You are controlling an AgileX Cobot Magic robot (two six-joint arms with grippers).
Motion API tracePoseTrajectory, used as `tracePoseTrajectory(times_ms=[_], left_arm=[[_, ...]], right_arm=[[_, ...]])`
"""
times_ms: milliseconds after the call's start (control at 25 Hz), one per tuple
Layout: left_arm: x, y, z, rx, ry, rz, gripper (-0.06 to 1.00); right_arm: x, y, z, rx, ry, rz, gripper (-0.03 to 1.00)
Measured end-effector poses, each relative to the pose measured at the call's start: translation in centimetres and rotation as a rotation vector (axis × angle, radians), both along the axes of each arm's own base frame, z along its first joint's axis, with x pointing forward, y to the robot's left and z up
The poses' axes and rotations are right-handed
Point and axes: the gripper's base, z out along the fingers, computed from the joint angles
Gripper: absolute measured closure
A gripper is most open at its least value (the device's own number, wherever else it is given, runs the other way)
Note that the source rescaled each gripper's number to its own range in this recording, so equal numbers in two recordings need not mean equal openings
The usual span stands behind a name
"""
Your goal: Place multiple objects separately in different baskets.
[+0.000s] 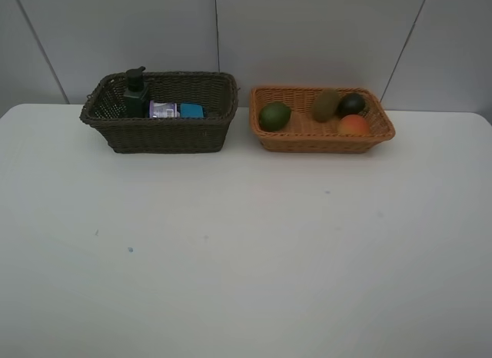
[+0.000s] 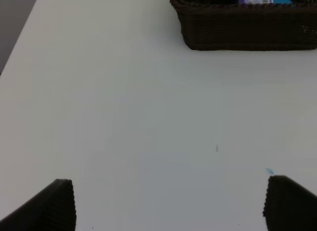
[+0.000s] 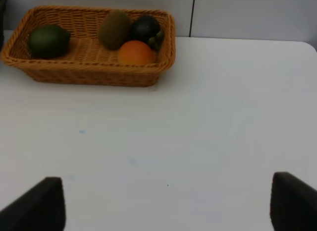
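1. Nearest: left gripper (image 2: 168, 203) seen only from its own wrist camera. Two dark fingers (image 2: 57, 206) stand wide apart over bare white surface (image 2: 148, 122), nothing between them.
2. Right gripper (image 3: 166, 203) the same in its wrist view: fingers (image 3: 292, 201) spread wide, holding nothing, above the bare surface.
3. Neither gripper nor arm appears in the high view.
4. Small blue speck (image 1: 130, 250) on the near-left part of the surface; a few fainter marks around mid-surface. Nothing else lies between the grippers and the baskets.
5. Far left: dark brown basket (image 1: 165, 135), the deeper one. Inside, dark green pump bottle (image 1: 136, 91) stands upright at its left end; purple-lidded tub (image 1: 163, 109) just beside it; blue eraser (image 1: 192, 111) next along, touching or nearly touching the tub.
6. Left wrist view catches only the dark basket's near wall, with a strip of the tub's label and the eraser above the rim; bottle's dark lower part shows there too. No marker is made out in any view.
7. Far right: light orange basket (image 1: 323, 135), shallower, just beside the dark one, a narrow gap between.
8. Inside it: green lime (image 1: 274, 116) alone at the left end; brown kiwi (image 1: 325, 105), dark mangosteen (image 1: 351, 104) and orange-red peach (image 1: 354, 125) clustered at the right.
9. Right wrist view shows the cluster closer: peach in front, touching kiwi and mangosteen.
10. Pale panelled wall (image 1: 307, 35) behind both baskets.
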Motion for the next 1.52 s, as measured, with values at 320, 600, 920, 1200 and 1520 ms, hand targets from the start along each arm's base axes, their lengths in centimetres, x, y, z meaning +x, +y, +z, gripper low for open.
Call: tracePoseTrajectory(times_ms=[320,600,920,1200,1520], left_arm=[[0.00,-0.01,0.00,0.000,0.000,0.010,-0.05],[0.00,-0.01,0.00,0.000,0.000,0.010,-0.05],[0.00,-0.01,0.00,0.000,0.000,0.010,-0.05],[0.00,-0.01,0.00,0.000,0.000,0.010,-0.05],[0.00,-0.01,0.00,0.000,0.000,0.010,-0.05]], right_arm=[[0.00,0.00,0.00,0.000,0.000,0.000,-0.03],[0.00,0.00,0.00,0.000,0.000,0.000,-0.03],[0.00,0.00,0.00,0.000,0.000,0.000,-0.03],[0.00,0.00,0.00,0.000,0.000,0.000,-0.03],[0.00,0.00,0.00,0.000,0.000,0.000,-0.03]])
